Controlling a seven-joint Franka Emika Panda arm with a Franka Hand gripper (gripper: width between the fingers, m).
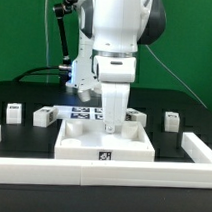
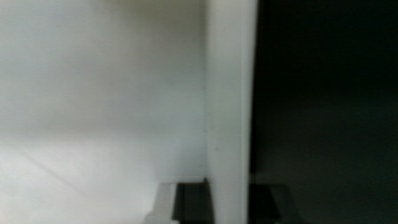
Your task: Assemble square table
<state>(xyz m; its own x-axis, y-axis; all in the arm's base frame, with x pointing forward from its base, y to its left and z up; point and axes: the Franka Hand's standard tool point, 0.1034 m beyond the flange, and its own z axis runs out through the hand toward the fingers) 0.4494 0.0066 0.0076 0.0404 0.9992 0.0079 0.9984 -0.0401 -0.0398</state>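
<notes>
The square table's white slab (image 1: pixel 105 144) lies flat in the middle of the black surface, raised rim up, with a black-and-white tag on its near wall. My gripper (image 1: pixel 113 123) points straight down at the slab's far rim. In the wrist view a thin white rim wall (image 2: pixel 231 100) runs between my two dark fingers (image 2: pixel 192 203), and the gripper (image 2: pixel 231 206) is shut on it. Several small white tagged legs stand apart from the slab: two on the exterior view's left (image 1: pixel 12 113) (image 1: pixel 41 116), one behind the slab (image 1: pixel 137 116), and one on the right (image 1: pixel 172 120).
The marker board (image 1: pixel 84 114) lies flat just behind the slab, partly hidden by my arm. A long white rail (image 1: pixel 101 175) borders the black surface at the front and both sides. A black stand with cables rises at the back left (image 1: pixel 63 42).
</notes>
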